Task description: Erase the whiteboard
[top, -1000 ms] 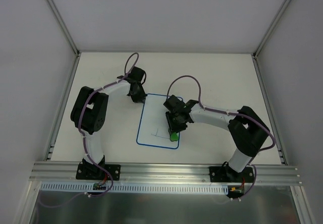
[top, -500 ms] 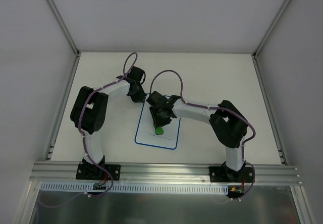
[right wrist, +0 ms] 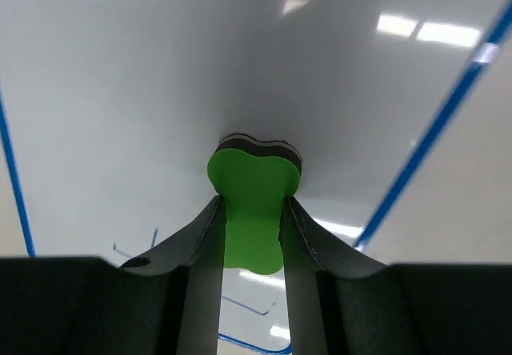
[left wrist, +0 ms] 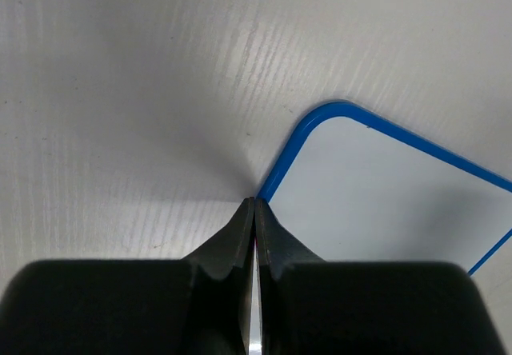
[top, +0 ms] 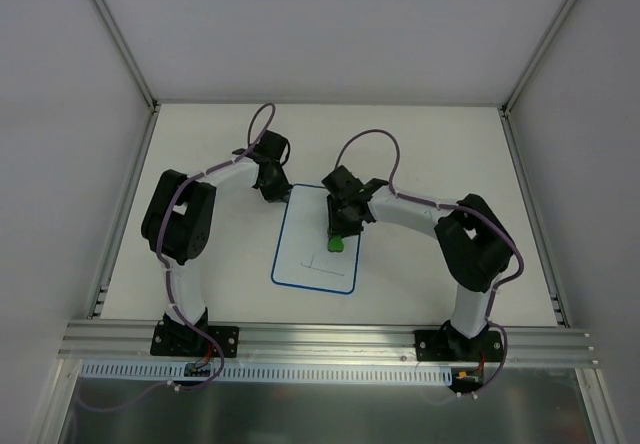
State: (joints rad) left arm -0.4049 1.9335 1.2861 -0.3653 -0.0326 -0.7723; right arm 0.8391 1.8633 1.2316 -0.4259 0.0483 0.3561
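The whiteboard point(top: 305, 234) lies flat on the table, white with a blue border, with thin dark lines point(top: 318, 261) in its lower half. My right gripper point(top: 341, 232) is shut on the green eraser point(top: 337, 244) and presses it onto the board's right middle. In the right wrist view the eraser point(right wrist: 254, 183) sits between my fingers point(right wrist: 200, 243) on the white surface point(right wrist: 160, 83), and dark lines point(right wrist: 244, 304) show below it. My left gripper point(top: 274, 192) is shut, its tips point(left wrist: 254, 204) resting at the board's far left corner, on the blue border point(left wrist: 292, 151).
The white table point(top: 420, 144) is walled by grey panels, with metal posts at the back corners. An aluminium rail point(top: 330, 339) runs along the near edge, where both arm bases are bolted. Purple cables loop above both wrists.
My right gripper swept the eraser from the board's lower right to its lower middle, then up and right to the right middle. The left gripper stayed at the corner.
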